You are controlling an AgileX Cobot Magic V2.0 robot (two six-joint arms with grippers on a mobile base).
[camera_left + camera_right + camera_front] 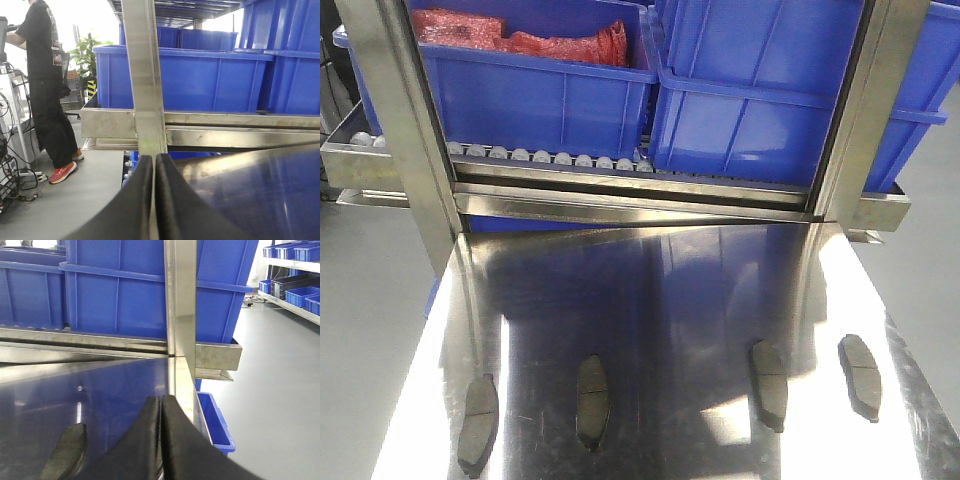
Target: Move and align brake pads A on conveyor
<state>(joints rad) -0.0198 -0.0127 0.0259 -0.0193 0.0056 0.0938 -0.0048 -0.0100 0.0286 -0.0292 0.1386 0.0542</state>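
Plainly, the left hand (154, 167) is pinched tight on nothing, and so is the right hand (160, 407). Near the right hand lies one of the brake pads (65, 454). All four brake pads (478, 425) (591, 402) (768, 385) (860, 376) lie flat in a spaced row on the steel desk (650, 290), short of the roller rack (620, 170) and its blue bins (550, 100).

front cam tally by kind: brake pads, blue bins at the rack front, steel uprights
brake pads: 4, all on the steel table
blue bins: 3
steel uprights: 2
total: 9
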